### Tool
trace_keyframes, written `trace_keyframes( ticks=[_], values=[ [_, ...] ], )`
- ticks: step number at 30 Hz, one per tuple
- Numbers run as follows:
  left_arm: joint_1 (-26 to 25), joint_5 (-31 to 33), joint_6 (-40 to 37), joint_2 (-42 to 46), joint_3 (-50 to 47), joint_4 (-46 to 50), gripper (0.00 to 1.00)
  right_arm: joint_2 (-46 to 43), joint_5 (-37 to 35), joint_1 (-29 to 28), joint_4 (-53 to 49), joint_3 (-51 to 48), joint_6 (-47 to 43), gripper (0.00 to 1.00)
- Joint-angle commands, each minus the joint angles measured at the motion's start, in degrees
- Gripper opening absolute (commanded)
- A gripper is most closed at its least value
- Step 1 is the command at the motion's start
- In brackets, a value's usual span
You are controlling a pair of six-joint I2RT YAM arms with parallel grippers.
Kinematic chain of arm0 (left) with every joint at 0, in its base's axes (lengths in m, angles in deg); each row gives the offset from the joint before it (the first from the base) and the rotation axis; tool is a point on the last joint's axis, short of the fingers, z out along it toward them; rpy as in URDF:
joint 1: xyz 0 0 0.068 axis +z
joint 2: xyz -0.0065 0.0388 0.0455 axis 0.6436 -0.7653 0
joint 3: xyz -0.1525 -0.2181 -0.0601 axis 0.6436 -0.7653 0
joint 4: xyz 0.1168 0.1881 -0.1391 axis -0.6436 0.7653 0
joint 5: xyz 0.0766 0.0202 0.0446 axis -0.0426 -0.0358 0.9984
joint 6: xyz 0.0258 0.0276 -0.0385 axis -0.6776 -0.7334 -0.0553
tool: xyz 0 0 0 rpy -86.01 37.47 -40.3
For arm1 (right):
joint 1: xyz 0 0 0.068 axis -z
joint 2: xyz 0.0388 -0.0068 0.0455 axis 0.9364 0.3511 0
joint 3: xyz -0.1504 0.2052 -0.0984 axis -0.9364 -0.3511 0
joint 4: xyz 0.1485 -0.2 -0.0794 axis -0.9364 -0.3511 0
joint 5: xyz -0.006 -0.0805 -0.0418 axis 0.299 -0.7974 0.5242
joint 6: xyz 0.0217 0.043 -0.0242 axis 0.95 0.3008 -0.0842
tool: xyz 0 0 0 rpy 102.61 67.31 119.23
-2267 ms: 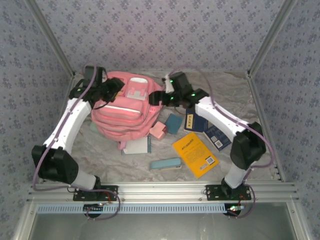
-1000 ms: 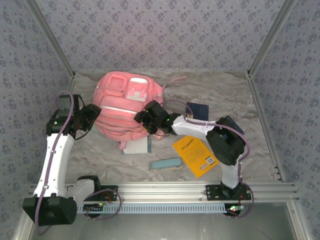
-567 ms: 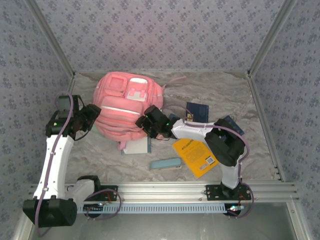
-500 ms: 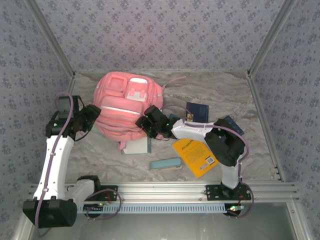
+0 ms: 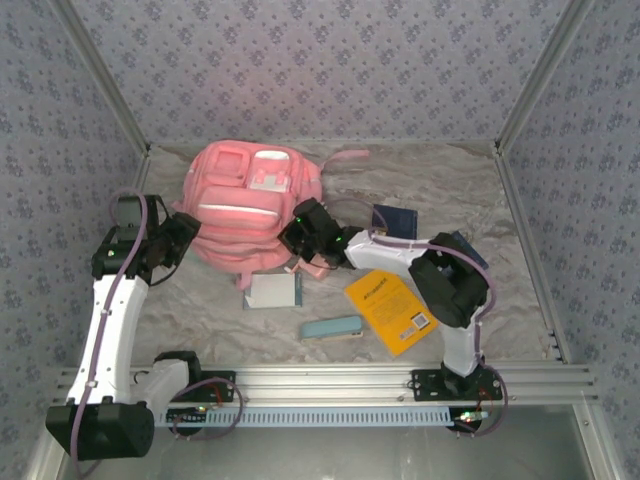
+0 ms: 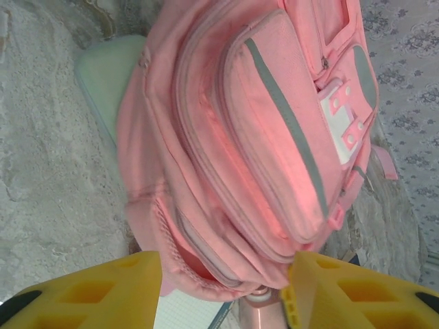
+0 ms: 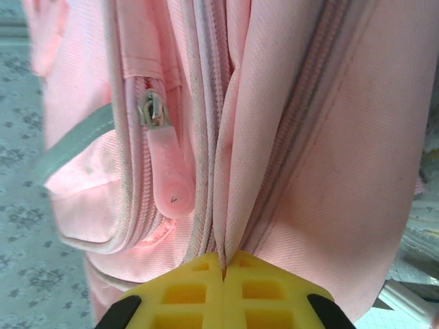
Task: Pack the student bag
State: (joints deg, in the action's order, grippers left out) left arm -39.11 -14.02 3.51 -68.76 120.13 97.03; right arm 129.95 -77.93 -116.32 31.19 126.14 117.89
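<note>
We are looking at the student bag, which is lying front-up on the far left part of the cloth-covered table. One pink strap is trailing off to the right. The right gripper is pressing in at the bag's near right edge. In the right wrist view its yellow fingers are clamping together on a fold of the bag's pink fabric, and a pink zip pull is hanging just left of that fold.

The left gripper is hovering just beside the bag's left side with its fingers standing wide apart; whether they are touching the fabric we cannot quite tell. A pale green pad is poking out from under the bag.

Just in front of the bag a white gridded notebook is lying. A light blue pencil case and a yellow book are sitting nearer us. The right arm is reaching across a dark blue book, hiding part of it.
</note>
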Motion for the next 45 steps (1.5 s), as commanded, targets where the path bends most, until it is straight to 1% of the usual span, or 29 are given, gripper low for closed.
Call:
trace_keyframes(
  ticks=[1,3,7,10,12,14,16,17,19,20,21,23,24,25,26,28,29,30,31,32,33,34,36,37,38,40,42,44,45],
  values=[
    [-0.42,0.59,-1.90,0.49,1.68,1.01,0.53,-7.52,2.02,4.97,-6.60,4.65,-6.12,0.00],
    [-0.43,-0.72,-3.16,0.18,1.69,-0.32,0.54,-9.06,7.01,7.87,-13.55,7.75,-9.58,0.00],
    [-0.84,-3.63,-6.64,-0.64,1.73,-3.48,0.56,-11.50,18.13,13.94,-23.60,11.16,-17.28,0.00],
    [-2.02,-4.96,-10.08,-1.40,2.13,-5.20,0.57,-13.39,27.31,19.69,-26.53,9.55,-23.37,0.00],
    [-3.08,-6.17,-12.19,-1.79,2.16,-6.67,0.58,-14.55,30.25,23.42,-30.88,8.90,-26.48,0.00],
    [-4.13,-8.80,-14.96,-2.42,1.81,-9.08,0.59,-15.74,32.92,26.46,-35.32,8.41,-29.88,0.00],
    [-5.37,-11.63,-17.68,-2.92,1.17,-11.49,0.60,-16.42,34.30,28.87,-40.11,8.19,-32.58,0.00],
    [-6.27,-12.25,-18.99,-3.19,0.83,-12.24,0.60,-16.90,34.56,30.28,-43.52,8.14,-35.44,0.02],
    [-8.19,-13.05,-21.15,-3.89,0.25,-13.78,0.60,-18.08,32.24,32.74,-46.34,6.60,-38.22,0.04],
    [-9.35,-13.30,-22.12,-4.43,-0.05,-14.27,0.60,-18.64,29.82,33.80,-47.07,5.38,-38.94,0.08],
    [-10.39,-13.30,-22.94,-5.13,0.02,-14.27,0.60,-18.95,27.18,34.43,-47.91,4.84,-39.76,0.18],
    [-12.70,-12.97,-24.43,-6.79,0.62,-13.62,0.60,-19.17,21.03,34.79,-51.20,5.47,-44.91,0.36],
    [-13.50,-12.54,-24.83,-7.38,0.70,-13.31,0.60,-19.45,16.55,34.29,-52.17,6.80,-46.95,0.41],
    [-14.30,-12.17,-25.13,-7.82,0.66,-13.04,0.60,-19.99,11.87,32.83,-53.52,8.55,-49.49,0.48],
    [-14.84,-12.07,-25.45,-8.16,0.66,-12.89,0.60,-20.68,7.20,30.93,-54.43,10.24,-52.18,0.53],
    [-15.51,-12.11,-26.25,-8.35,0.63,-12.62,0.60,-22.18,-0.65,25.46,-53.74,13.07,-58.95,0.56],
    [-15.72,-12.08,-26.72,-8.39,0.50,-12.67,0.60,-23.13,-2.55,22.06,-50.98,13.10,-65.03,0.56],
    [-15.78,-12.22,-27.15,-8.31,0.42,-12.61,0.60,-24.08,-2.97,18.15,-46.39,11.75,-72.35,0.57],
    [-15.85,-12.58,-27.46,-8.26,0.45,-12.64,0.60,-24.84,-1.62,14.98,-42.71,10.11,-79.34,0.59],
    [-15.89,-12.92,-27.83,-8.22,0.37,-12.61,0.60,-25.25,-0.60,11.84,-39.79,8.65,-86.42,0.64],
    [-15.93,-13.10,-28.36,-8.05,0.45,-12.53,0.60,-24.69,-0.81,9.57,-37.25,8.37,-90.27,0.70],
    [-15.95,-13.02,-28.78,-7.83,0.54,-12.30,0.60,-23.35,-0.87,8.43,-37.08,9.72,-91.18,0.73],
    [-15.89,-11.88,-29.95,-7.11,0.45,-11.38,0.60,-18.54,5.23,8.45,-40.99,15.21,-91.39,0.72],
    [-15.87,-11.41,-30.40,-6.69,0.32,-11.06,0.60,-16.74,6.95,8.53,-42.35,17.27,-92.85,0.71],
    [-15.82,-10.99,-30.89,-6.17,0.28,-10.76,0.60,-15.41,6.67,7.78,-42.88,18.87,-94.89,0.72],
    [-15.65,-10.45,-31.80,-5.37,0.28,-9.88,0.60,-15.66,2.38,5.18,-40.82,16.41,-97.08,0.72],
    [-15.46,-9.74,-32.60,-4.67,0.29,-9.01,0.60,-17.25,-1.07,2.75,-37.08,11.11,-102.29,0.73],
    [-15.04,-9.77,-32.98,-4.28,-0.11,-8.81,0.60,-18.29,-4.78,1.35,-32.71,7.11,-104.00,0.75],
    [-14.70,-9.83,-32.92,-4.26,-0.37,-8.73,0.60,-18.00,-5.66,1.16,-31.95,6.75,-104.20,0.75]
  ],
)
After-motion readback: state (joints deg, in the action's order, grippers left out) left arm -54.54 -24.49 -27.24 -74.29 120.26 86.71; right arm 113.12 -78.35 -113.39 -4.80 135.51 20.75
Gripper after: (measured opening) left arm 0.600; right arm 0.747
